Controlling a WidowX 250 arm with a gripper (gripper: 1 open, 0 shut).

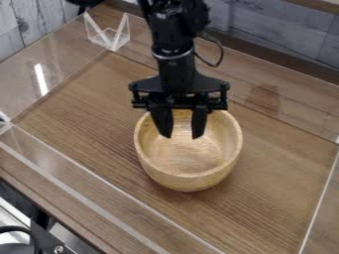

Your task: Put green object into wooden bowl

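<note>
Wooden bowl (189,151), light tan, sat on the brown wood-grain table (272,189) inside clear acrylic walls (79,198). Black gripper (177,123) pointed straight down into the bowl's far half, its jaws parted with a visible gap and nothing between them. Green object could not be seen anywhere.

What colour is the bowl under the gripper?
Light tan wood; the wooden bowl shows in the only camera view.

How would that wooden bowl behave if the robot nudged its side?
The wooden bowl looks thick-walled and rigid, so it probably wouldn't flex. Wide and low, it seems unlikely to tip. On the smooth table it might slide instead.
</note>
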